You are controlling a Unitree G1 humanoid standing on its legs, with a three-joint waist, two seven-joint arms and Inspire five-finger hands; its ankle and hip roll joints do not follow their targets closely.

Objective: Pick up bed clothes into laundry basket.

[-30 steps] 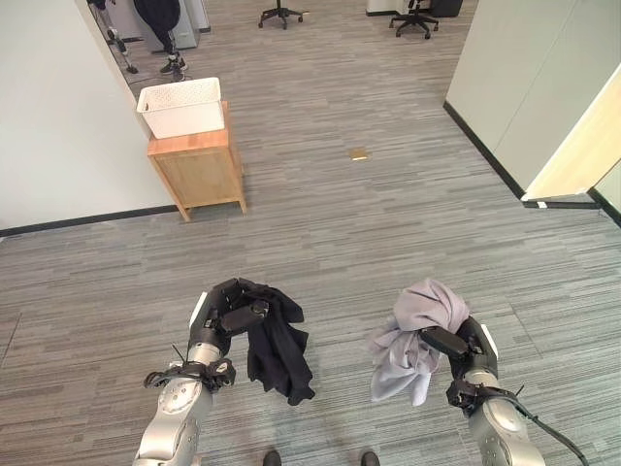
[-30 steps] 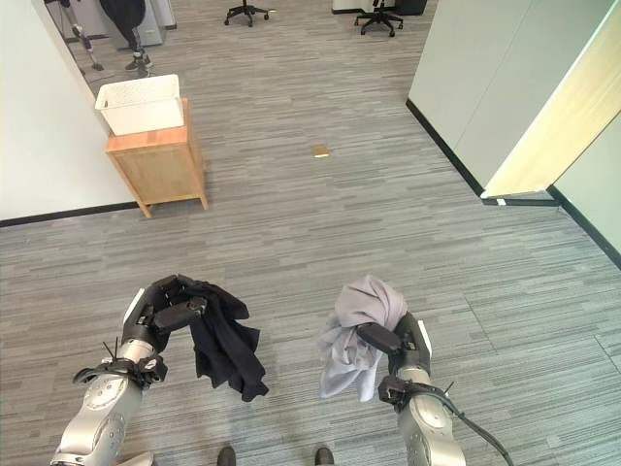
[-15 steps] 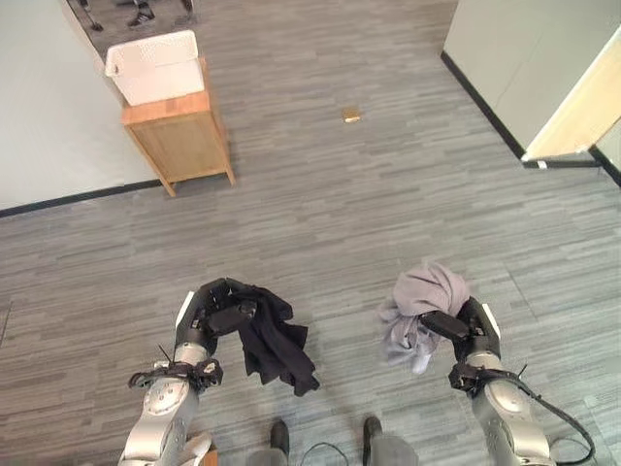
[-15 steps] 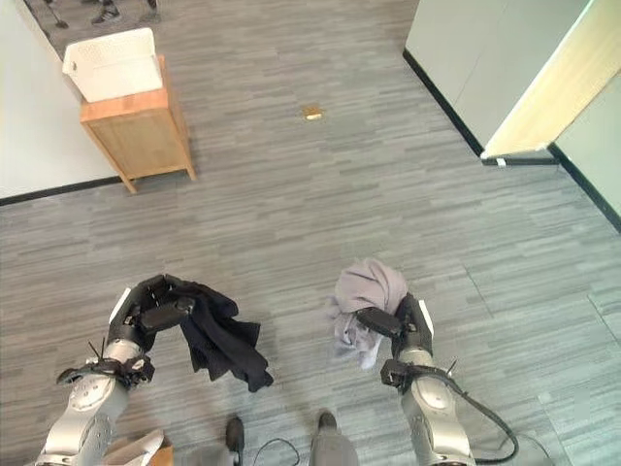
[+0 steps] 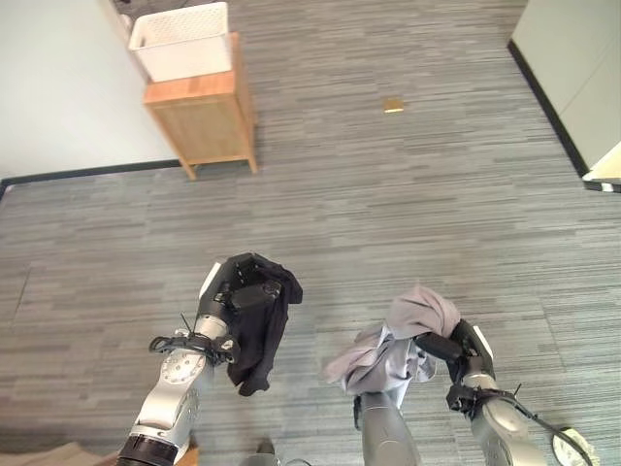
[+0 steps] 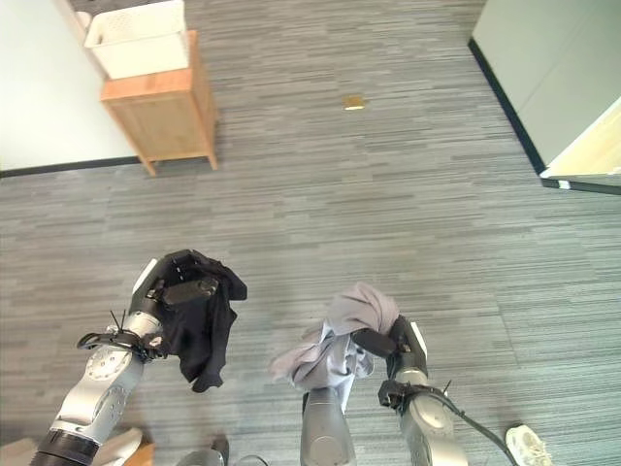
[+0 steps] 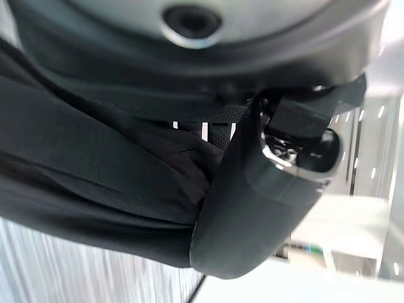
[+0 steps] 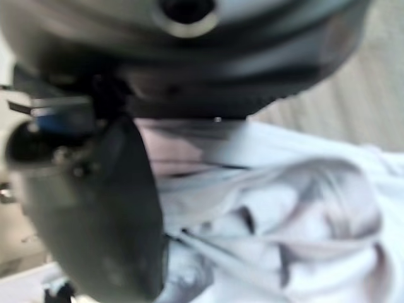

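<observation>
Left hand [image 5: 233,296], lower left of the frame: fingers clenched round a crumpled black cloth garment [image 5: 260,335] that hangs below the hand, clear of the grey striped carpet floor [image 5: 388,214]. Right hand [image 5: 456,348], lower right: fingers grasping a bunched pale lilac-grey cloth garment [image 5: 393,349] that drapes toward frame centre. White perforated plastic laundry basket [image 5: 184,39] sits on a small light wooden cabinet [image 5: 204,121] at upper left, well apart from both hands.

two garments [image 5: 254,335], one laundry basket [image 5: 184,41], one wooden stand [image 5: 204,121]
</observation>
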